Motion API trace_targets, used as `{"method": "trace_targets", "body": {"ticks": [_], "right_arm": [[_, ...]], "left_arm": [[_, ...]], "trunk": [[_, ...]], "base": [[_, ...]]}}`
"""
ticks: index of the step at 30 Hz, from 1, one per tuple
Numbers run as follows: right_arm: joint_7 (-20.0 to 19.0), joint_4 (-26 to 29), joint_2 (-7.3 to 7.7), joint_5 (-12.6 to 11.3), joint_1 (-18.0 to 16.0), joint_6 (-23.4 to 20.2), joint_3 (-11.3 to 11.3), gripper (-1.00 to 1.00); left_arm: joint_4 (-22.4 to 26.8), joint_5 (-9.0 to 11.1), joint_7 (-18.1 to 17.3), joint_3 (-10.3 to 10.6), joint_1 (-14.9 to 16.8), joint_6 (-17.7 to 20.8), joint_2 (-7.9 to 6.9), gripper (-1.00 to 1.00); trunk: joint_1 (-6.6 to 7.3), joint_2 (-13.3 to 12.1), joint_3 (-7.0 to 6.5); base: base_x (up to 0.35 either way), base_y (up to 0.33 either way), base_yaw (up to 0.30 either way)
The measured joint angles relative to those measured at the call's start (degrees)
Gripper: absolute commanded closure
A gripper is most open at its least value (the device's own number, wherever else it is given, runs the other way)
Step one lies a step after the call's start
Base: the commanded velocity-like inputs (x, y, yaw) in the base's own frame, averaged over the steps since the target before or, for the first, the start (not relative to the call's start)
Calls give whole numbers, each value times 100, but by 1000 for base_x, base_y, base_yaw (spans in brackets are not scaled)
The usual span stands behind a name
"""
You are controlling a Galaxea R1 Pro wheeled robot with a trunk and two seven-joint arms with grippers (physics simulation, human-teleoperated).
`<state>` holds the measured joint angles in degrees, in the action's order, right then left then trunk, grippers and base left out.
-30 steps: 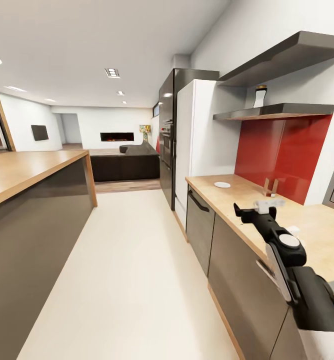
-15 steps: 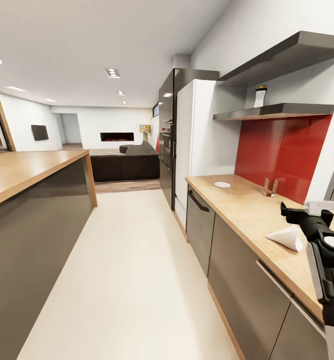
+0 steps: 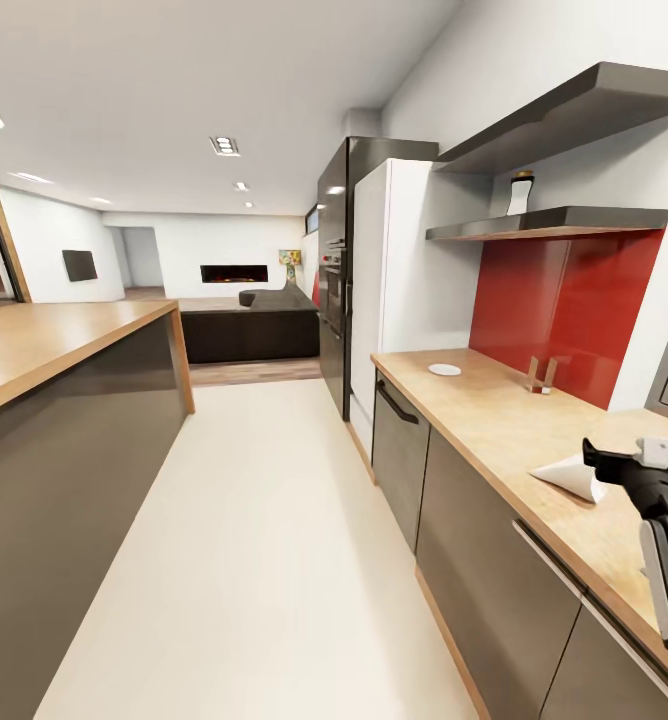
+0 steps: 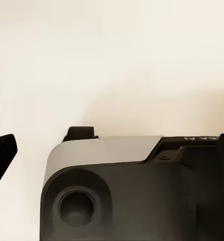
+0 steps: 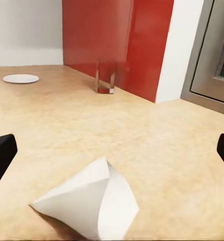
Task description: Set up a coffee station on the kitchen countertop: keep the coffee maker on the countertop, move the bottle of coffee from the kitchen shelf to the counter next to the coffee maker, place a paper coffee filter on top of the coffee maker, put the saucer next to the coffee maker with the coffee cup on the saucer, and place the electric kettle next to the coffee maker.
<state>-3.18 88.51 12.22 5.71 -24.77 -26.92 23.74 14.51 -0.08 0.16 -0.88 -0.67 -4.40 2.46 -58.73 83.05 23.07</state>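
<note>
Leftward, a wood-topped island [image 3: 44,345] is seen, then pale floor [image 3: 264,540] running to a distant lounge, a tall fridge [image 3: 394,270], and the long wooden countertop [image 3: 494,420] under a red backsplash [image 3: 564,300]. On that countertop a white saucer [image 3: 444,369] lies well away from the paper coffee filter [image 3: 571,475], which rests on its side, a dark-capped bottle [image 3: 520,192] standing on the shelf above. The right gripper [image 3: 646,462] is held just beside the filter, jaws spread wide, nothing grasped. The filter would best be approached low and pinched gently, since thin paper is likely to crumple. The left gripper's opening cannot be told.
</note>
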Motion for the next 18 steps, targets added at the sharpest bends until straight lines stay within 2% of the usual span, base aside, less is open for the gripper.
{"method": "trace_targets", "body": {"ticks": [5, 9, 16, 18], "right_arm": [[-323, 0, -5, 1, 59, -9, 5, -100], [-438, -2, -8, 1, 80, -15, 8, -100], [-488, -60, -19, 2, 100, -21, 6, -100], [-487, -265, -24, 3, 113, -19, 3, -100]], "left_arm": [[0, 0, 0, 0, -1, -14, -1, -100], [0, 0, 0, 0, -1, -17, -1, -100], [0, 6, 0, 6, -1, -18, -1, -100], [0, 7, 0, 8, -1, -19, 4, -100]], "trunk": [[0, 0, 0], [0, 0, 0], [0, 0, 0], [0, 0, 0]], "base": [[0, 0, 0], [0, 0, 0], [0, 0, 0], [0, 0, 0]]}}
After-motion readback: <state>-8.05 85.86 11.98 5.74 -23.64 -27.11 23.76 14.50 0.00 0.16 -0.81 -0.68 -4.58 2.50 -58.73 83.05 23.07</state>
